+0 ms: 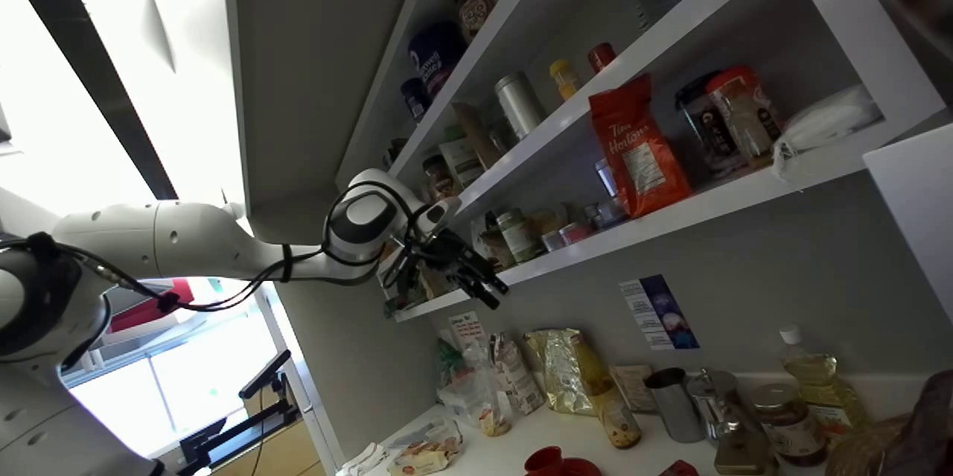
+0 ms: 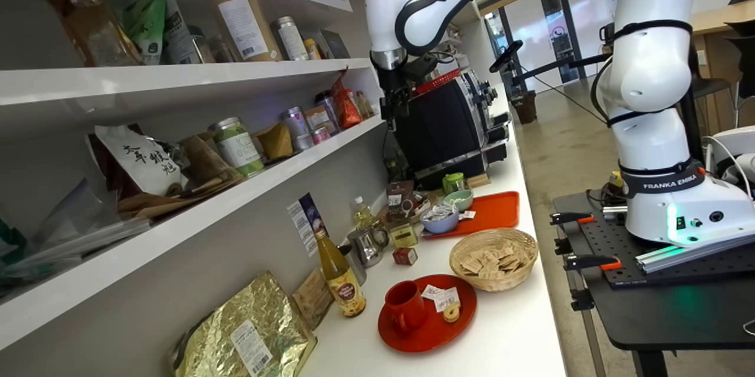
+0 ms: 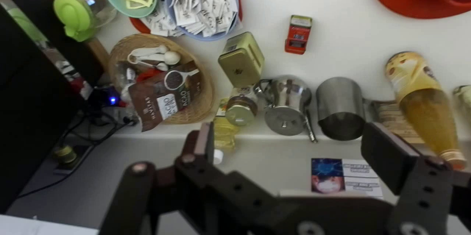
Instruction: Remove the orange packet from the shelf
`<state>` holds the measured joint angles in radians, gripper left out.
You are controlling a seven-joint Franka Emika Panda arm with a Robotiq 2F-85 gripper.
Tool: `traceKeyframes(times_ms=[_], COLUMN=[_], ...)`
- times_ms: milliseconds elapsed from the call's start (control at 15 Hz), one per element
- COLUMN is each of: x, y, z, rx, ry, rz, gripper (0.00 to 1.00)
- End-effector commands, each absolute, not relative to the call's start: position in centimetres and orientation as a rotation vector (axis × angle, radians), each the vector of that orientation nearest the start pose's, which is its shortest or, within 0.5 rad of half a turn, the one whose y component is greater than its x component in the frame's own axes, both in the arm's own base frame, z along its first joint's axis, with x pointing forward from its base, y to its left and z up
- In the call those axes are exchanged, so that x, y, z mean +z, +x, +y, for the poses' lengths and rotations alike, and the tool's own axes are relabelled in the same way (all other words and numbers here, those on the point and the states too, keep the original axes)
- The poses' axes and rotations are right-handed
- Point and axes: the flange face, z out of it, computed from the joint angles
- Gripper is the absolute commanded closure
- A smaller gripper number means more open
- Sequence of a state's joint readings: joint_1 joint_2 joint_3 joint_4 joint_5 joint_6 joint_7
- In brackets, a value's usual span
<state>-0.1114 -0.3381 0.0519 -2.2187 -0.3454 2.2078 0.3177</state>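
The orange packet (image 1: 636, 152) stands upright on the white shelf (image 1: 730, 191), at the board's front edge. It also shows small on the shelf (image 2: 177, 232) in an exterior view, as a red-orange packet (image 2: 347, 105) near the far end. My gripper (image 1: 497, 296) hangs fingers down in front of the shelves, apart from the packet. In an exterior view the gripper (image 2: 394, 112) appears just right of the packet. In the wrist view the gripper (image 3: 292, 143) has its fingers wide apart with nothing between them. The packet is out of the wrist view.
Beside the packet stand a red-lidded jar (image 1: 744, 115) and small containers (image 1: 573, 232). Another shelf board (image 2: 177, 79) runs above. The counter below holds a bottle (image 2: 341, 276), steel jugs (image 3: 340, 108), a wicker basket (image 3: 208, 95) and a red plate (image 2: 427, 333). A black machine (image 2: 445, 129) stands behind the gripper.
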Motion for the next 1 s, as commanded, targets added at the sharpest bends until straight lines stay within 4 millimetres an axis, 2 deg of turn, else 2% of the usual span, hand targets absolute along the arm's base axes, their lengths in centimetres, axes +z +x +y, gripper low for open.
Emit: traceKeyframes(times_ms=[0, 200, 467, 933], x=[57.7, 59.0, 60.4, 64.3], y=[47.9, 48.8, 51.4, 57.2], z=[-5.4, -7.1, -9.9, -14.1], rx=[-0.793, -0.902, -1.036, -1.267], ry=[-3.327, -3.233, -3.027, -2.867], rz=[0.576, 0.787, 1.015, 1.093], gripper=[0.0, 0.0, 0.0, 0.0])
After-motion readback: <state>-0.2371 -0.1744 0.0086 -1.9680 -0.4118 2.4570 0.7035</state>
